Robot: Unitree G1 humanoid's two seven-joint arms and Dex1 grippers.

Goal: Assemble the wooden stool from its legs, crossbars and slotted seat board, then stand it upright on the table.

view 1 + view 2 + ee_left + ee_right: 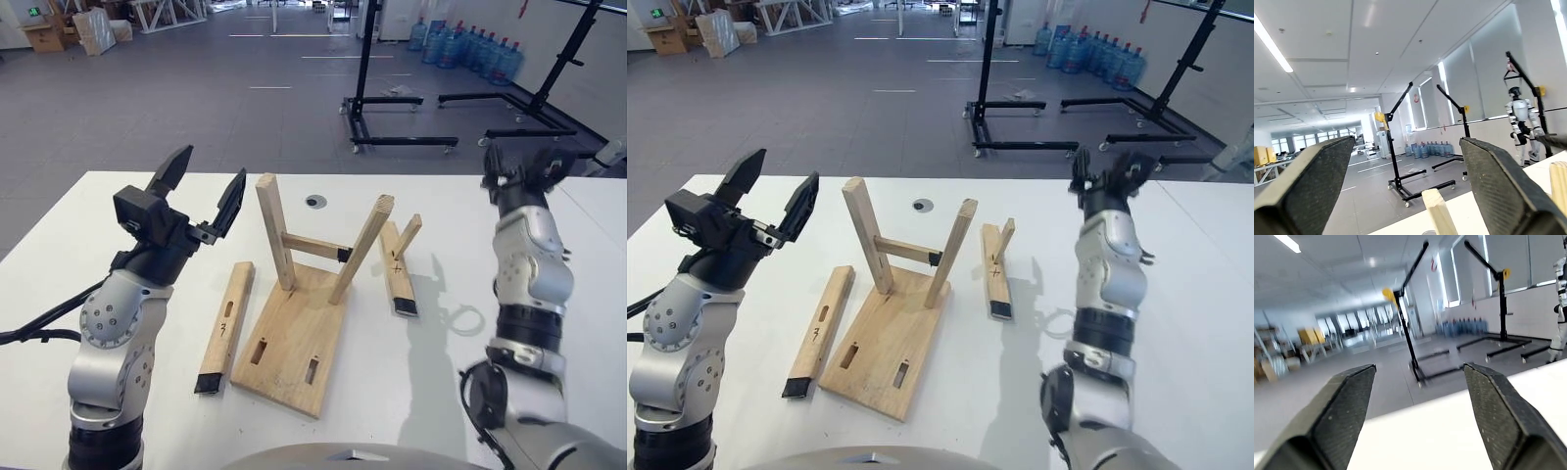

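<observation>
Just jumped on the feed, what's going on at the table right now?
The stool is about half built. The seat board lies flat on the table with two legs standing up from it, joined by a crossbar. One loose leg lies to the board's left. Another leg lies to its right, with a thinner piece resting on it. The left gripper and right gripper are both open, raised above the table and holding nothing.

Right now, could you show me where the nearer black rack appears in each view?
Left eye view: rack upper centre, on floor.
Right eye view: rack upper centre.
Left wrist view: rack straight ahead.
Right wrist view: rack straight ahead.
Shared landmark: blue water bottles behind it.
</observation>
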